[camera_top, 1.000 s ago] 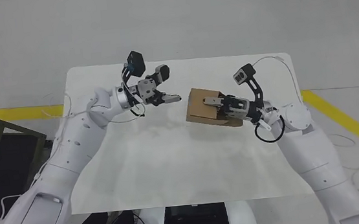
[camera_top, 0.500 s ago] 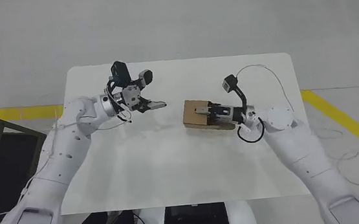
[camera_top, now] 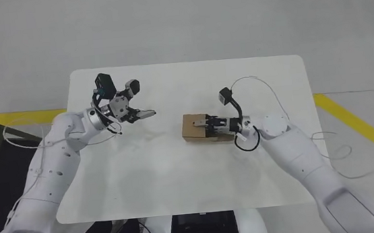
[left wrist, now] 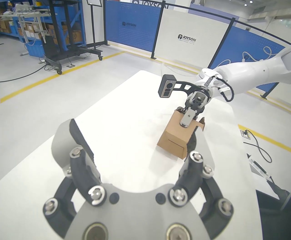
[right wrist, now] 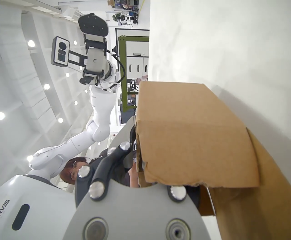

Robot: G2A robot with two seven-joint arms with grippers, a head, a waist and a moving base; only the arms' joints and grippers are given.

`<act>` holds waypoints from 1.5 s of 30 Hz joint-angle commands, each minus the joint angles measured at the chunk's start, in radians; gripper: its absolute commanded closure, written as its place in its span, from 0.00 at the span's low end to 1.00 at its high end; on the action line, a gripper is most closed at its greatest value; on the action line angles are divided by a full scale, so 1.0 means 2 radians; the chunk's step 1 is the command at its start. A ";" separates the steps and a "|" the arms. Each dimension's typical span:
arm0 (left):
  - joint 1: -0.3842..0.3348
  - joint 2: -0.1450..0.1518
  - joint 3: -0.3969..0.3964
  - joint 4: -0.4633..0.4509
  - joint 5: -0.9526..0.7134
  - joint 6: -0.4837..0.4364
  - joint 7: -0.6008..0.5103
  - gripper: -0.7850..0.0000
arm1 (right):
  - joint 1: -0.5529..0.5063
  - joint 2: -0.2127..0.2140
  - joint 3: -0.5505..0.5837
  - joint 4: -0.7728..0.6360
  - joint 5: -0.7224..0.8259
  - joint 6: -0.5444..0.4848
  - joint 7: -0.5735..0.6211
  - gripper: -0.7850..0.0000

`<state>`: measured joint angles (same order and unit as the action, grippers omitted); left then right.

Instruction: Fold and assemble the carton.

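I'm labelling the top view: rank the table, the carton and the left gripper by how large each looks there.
1. table, by far the largest.
2. carton.
3. left gripper, close to the carton; it hangs nearer the camera, so this order is unsure.

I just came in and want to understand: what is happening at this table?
A two-armed robot is assembling a brown cardboard carton on the white table. The right gripper holds it, jaws shut on a wall at its open end. The left gripper hovers apart from it, jaws wide open and empty. One end flap is not yet folded in.
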<state>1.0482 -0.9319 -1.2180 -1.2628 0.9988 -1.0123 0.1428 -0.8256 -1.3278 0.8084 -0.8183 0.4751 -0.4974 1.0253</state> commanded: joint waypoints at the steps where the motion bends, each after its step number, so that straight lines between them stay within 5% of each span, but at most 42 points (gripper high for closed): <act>1: 0.004 0.003 -0.001 -0.006 0.002 0.000 0.001 0.00 | 0.004 -0.004 -0.003 0.011 0.002 -0.002 -0.003 0.67; 5: 0.009 0.009 0.002 -0.014 -0.003 0.000 0.004 0.00 | 0.011 -0.011 -0.009 0.032 0.002 -0.006 -0.010 0.53; 8: 0.007 0.013 0.007 -0.018 -0.002 0.000 0.002 0.00 | 0.015 -0.014 -0.009 0.045 0.003 -0.010 -0.012 0.19; 14: 0.003 0.022 0.015 -0.023 0.002 0.000 0.008 0.00 | 0.013 -0.010 0.010 0.054 0.017 -0.024 0.000 0.08; 19: 0.001 0.029 0.021 -0.025 0.018 0.000 0.013 0.00 | -0.006 0.005 0.039 0.034 0.018 -0.026 0.012 0.05; 28: -0.009 0.036 0.046 -0.036 0.074 0.000 0.016 0.00 | -0.082 0.045 0.126 -0.103 0.018 -0.004 0.039 0.00; 37: -0.033 0.031 0.129 -0.049 0.175 0.000 0.068 0.00 | -0.165 0.076 0.213 -0.256 -0.027 0.028 0.024 0.00; 45: -0.074 0.014 0.197 -0.013 0.269 0.000 0.126 0.00 | -0.208 0.088 0.247 -0.329 -0.031 0.047 0.034 0.00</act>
<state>0.9097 -0.8997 -0.8369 -1.3016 1.5297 -1.0123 0.3862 -1.2360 -1.1534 1.2988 -1.4674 0.4144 -0.4043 1.0937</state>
